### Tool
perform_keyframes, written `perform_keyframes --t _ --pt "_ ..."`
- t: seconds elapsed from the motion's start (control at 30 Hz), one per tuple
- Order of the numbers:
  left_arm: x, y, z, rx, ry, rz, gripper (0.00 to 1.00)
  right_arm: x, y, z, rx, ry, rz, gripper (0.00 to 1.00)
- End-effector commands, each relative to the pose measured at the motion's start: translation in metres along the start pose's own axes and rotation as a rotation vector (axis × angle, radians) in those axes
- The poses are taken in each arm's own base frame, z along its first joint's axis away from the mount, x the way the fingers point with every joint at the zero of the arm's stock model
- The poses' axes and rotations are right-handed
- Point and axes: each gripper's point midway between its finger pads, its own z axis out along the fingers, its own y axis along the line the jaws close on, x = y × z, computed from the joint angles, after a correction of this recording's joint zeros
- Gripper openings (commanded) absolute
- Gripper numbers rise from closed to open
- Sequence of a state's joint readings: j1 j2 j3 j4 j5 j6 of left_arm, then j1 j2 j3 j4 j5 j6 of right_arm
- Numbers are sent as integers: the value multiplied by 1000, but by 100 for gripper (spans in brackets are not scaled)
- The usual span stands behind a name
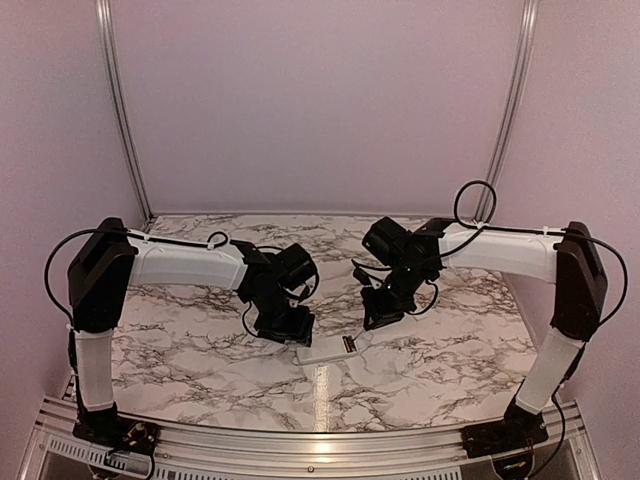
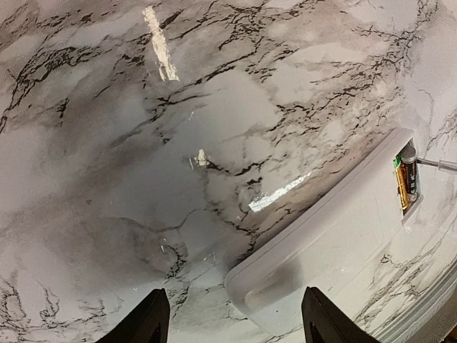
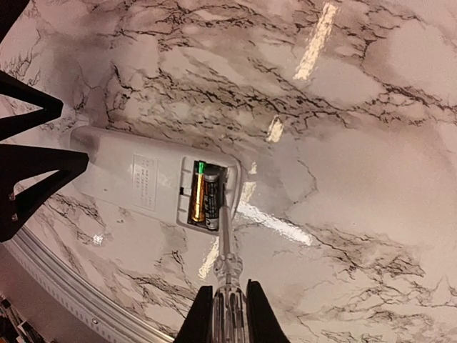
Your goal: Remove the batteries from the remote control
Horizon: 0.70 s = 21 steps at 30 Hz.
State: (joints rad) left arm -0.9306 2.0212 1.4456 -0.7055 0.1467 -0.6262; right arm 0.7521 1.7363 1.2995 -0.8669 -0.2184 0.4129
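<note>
Two batteries (image 3: pixel 202 200) seated in one end of remote (image 3: pixel 136 179), lying flat on table (image 3: pixel 357 143). Right gripper (image 3: pixel 228 314) clenched on rod (image 3: pixel 225 236), tip at the batteries. Left gripper (image 2: pixel 235 318) spread, above remote's other end.

No wording is legible in any view. A faint printed panel (image 3: pixel 145 183) on the remote control (image 3: pixel 107 161), just left of the rod (image 3: pixel 224 229) tip, is too blurred to read.

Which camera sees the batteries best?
The right wrist camera: both batteries lie side by side in the open recess of the remote control, the metal rod beside them. The left wrist view shows them small at its edge; the top view, only a gold speck.
</note>
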Motion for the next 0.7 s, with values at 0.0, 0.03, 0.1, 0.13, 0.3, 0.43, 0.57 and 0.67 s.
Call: perform_keyframes --t 0.0,0.03,0.1,0.13,0.3,0.43,0.57,0.67 --pt "-6 -12 -23 2 -40 142 67 -3 -9 -2 62 27 -27 0" --pt "-7 -14 -25 3 -45 166 67 -3 -8 -2 64 31 -32 0" --pt "-7 -12 -27 -10 -58 204 68 -4 -7 -2 65 34 -39 0" --pt "-8 -12 -28 -13 -63 219 68 -3 -7 -1 65 37 -41 0" --pt "-9 -32 -34 56 -97 323 70 -2 -4 0 63 49 -51 0" --pt "-5 -49 -38 91 -121 467 78 -1 -4 -1 63 54 -58 0" --pt "-8 -48 -44 70 -152 575 85 0 -3 0 61 60 -61 0" --pt "-22 -49 -67 34 -257 631 92 1 -3 0 55 61 -64 0"
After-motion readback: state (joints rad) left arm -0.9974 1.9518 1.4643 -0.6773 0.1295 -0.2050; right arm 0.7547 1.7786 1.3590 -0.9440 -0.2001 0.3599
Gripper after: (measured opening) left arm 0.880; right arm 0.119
